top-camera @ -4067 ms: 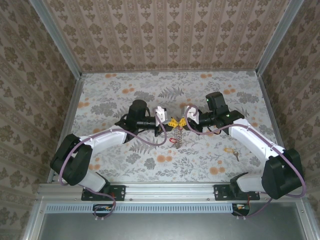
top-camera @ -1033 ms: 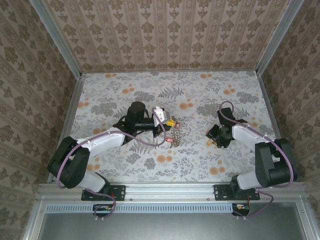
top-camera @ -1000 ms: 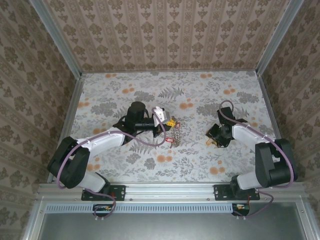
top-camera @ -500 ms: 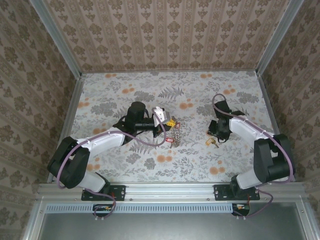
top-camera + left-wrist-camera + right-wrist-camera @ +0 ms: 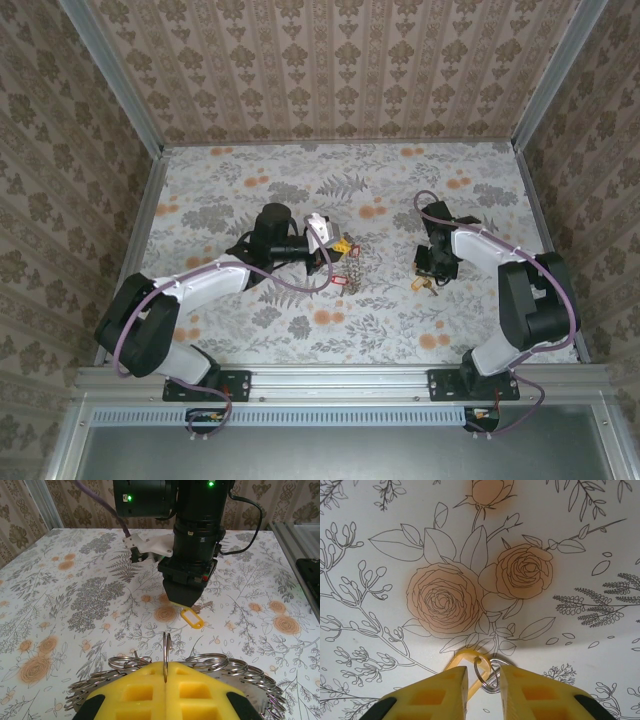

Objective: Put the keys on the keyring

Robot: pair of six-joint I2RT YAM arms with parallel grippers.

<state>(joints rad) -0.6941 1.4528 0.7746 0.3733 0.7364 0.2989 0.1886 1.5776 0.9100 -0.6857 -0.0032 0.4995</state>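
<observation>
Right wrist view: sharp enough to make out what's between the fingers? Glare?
Right wrist: table print crisp, the key's small ring at the right gripper readable, soft shadow beside it, no glare. Left wrist: keyring links at the left gripper distinct.

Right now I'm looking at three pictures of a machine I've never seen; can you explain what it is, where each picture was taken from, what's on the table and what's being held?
These are two robot arms bolted at a table's near edge, each ending in a two-fingered pincer. One picture looks down from above and behind them; the other two come from cameras on the wrists, so the yellow blocks at the bottom are that arm's own fingers. The left pincer is shut on the keyring, a chain of silvery rings with two red-framed tags by it. The right pincer points down at the flowered table, fingers slightly apart either side of the small ring of a yellow-tagged key.
</observation>
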